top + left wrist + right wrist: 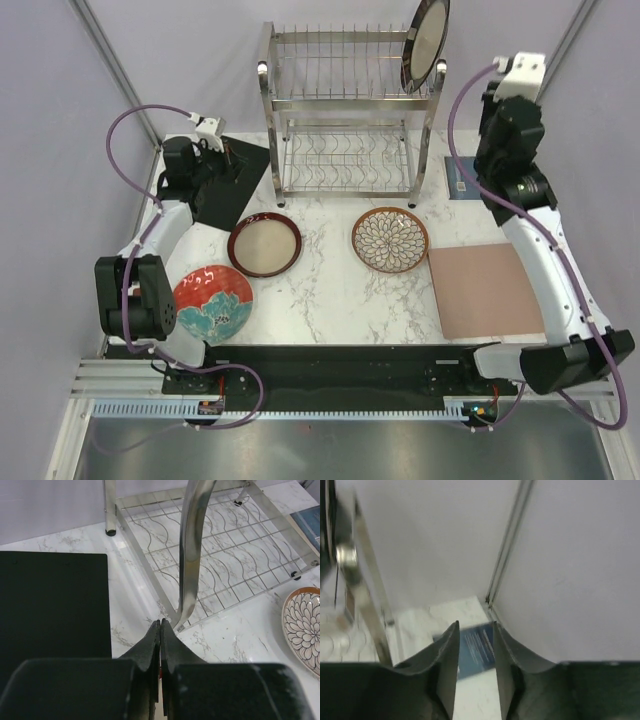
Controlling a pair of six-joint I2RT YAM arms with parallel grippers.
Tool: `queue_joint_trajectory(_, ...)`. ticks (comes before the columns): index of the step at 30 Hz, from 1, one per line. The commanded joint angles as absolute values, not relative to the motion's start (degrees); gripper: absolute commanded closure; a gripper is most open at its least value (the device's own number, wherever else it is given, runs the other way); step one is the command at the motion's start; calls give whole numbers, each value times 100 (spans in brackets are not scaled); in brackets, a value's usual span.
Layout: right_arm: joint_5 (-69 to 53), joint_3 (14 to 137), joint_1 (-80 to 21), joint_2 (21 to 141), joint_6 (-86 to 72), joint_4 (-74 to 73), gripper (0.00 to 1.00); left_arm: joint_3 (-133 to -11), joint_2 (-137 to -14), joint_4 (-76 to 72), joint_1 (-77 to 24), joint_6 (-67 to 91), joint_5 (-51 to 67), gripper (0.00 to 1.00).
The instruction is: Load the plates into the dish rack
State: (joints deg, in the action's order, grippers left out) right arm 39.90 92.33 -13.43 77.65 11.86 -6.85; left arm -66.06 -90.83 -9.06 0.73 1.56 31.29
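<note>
The dish rack (345,110) stands at the back middle of the table. A plate with a black-checked rim (426,45) stands on edge at the right end of its upper tier. Three plates lie flat in front: red with teal flowers (213,303), dark-red rim with beige centre (265,244), brown with white petals (390,239). My left gripper (230,154) hovers shut and empty over a black mat, left of the rack; its fingertips (160,622) point at the rack's front-left post (192,545). My right gripper (475,626) is raised right of the rack, open and empty.
A black mat (235,182) lies at the back left. A pinkish-brown mat (487,290) covers the right front. A blue card (462,180) lies right of the rack, and in the right wrist view this blue card (477,647) shows between the fingers. Grey walls close in both sides.
</note>
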Motion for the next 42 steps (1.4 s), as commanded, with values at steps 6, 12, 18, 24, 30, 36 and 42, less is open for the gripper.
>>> queue_joint_trajectory(6, 590, 6505, -1274, 7224, 466, -1249, 100, -7522, -9992, -222, 70, 1226, 2224, 98)
queue_joint_trajectory(12, 97, 6320, -1274, 8006, 132, -292, 100, -8323, -10977, 115, -140, 2417, 2488, 98)
queue_joint_trajectory(18, -139, 6381, -1274, 8849, -139, 676, 100, -8604, -11442, 35, -343, 2206, 2303, 98)
queue_joint_trajectory(24, -106, 6864, -1283, 9754, -571, 1089, 100, -8710, -11654, 26, -527, 1890, 2022, 98)
queue_joint_trajectory(30, 614, 7259, -1257, 10291, -677, 1327, 100, -8824, -11742, 35, -633, 1767, 2004, 98)
queue_joint_trajectory(36, 1142, 7427, -1187, 10520, -502, 1503, 100, -8763, -11681, 53, -747, 1916, 2030, 98)
queue_joint_trajectory(42, 1327, 7436, -941, 10608, -387, 1529, 100, -8728, -11663, 61, -844, 1960, 2057, 98)
